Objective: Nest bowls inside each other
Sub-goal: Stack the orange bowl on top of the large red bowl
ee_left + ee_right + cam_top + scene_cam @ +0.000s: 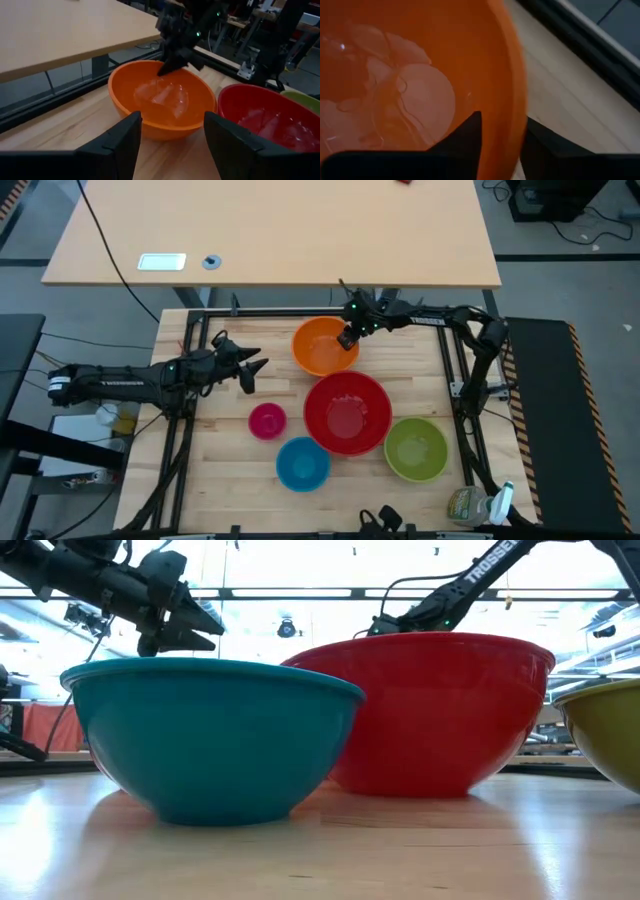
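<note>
Five bowls stand on their bases on the wooden table. The orange bowl is at the far middle, the big red bowl in the centre, and the green bowl at the near right. The blue bowl is near the front, the small pink bowl to the left. My right gripper is closing on the orange bowl's right rim. My left gripper hovers open, left of the orange bowl and above the table, holding nothing. My right gripper has the orange bowl's rim on the bowl's right side between its fingers, one finger inside the bowl and the other outside. The fingers slant down from the table's right. The bowl stands upright on the table.
A light desk stands beyond the table's far edge. A black frame runs around the table's edges. A bottle lies at the near right corner. Bare wood shows between the pink bowl and the table's left edge.
</note>
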`<state>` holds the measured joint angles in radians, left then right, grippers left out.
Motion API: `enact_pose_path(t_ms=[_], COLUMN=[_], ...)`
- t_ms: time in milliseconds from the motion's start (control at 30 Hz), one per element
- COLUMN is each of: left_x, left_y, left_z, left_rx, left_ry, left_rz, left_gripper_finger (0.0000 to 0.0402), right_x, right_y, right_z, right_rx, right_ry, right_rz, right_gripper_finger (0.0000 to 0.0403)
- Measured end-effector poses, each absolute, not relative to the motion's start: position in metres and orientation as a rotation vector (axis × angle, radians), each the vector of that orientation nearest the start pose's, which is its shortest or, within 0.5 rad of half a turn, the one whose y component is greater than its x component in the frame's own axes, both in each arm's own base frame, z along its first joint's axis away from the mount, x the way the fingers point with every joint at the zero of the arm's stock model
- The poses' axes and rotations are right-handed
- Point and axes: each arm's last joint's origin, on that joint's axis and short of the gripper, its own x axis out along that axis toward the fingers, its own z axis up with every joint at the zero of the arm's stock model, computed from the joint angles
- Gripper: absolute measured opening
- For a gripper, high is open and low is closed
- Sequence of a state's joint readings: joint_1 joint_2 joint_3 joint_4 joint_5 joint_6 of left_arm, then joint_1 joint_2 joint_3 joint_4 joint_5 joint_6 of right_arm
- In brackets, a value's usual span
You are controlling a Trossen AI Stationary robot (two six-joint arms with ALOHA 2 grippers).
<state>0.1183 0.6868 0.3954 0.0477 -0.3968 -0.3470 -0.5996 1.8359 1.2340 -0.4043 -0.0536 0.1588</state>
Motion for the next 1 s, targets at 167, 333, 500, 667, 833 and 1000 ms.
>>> enact_pose_path(t_ms=[167, 333, 500, 667, 833, 1000], left_x=[0.157, 0.157, 0.157, 0.157, 0.157, 0.159], left_y=[0.031, 0.031, 0.030, 0.030, 0.029, 0.025], left_z=[0.235, 0.235, 0.235, 0.235, 0.235, 0.239], left_rx=[-0.303, -0.302, -0.296, -0.292, -0.271, -0.222], left_ry=[0.154, 0.154, 0.155, 0.156, 0.160, 0.141], left_rz=[0.556, 0.555, 0.549, 0.549, 0.540, 0.505], left_gripper_finger=[0.0219, 0.0219, 0.0219, 0.0219, 0.0219, 0.0219], right_x=[0.315, 0.314, 0.314, 0.314, 0.314, 0.308], right_y=[-0.208, -0.205, -0.207, -0.209, -0.207, -0.197], right_z=[0.184, 0.193, 0.197, 0.206, 0.238, 0.279], right_rx=[0.438, 0.437, 0.431, 0.408, 0.396, 0.417], right_ry=[0.961, 0.942, 0.910, 0.869, 0.777, 0.661], right_rz=[-0.557, -0.528, -0.560, -0.567, -0.498, -0.335], right_gripper_finger=[0.0061, 0.0018, 0.0022, 0.0018, 0.0017, 0.0018])
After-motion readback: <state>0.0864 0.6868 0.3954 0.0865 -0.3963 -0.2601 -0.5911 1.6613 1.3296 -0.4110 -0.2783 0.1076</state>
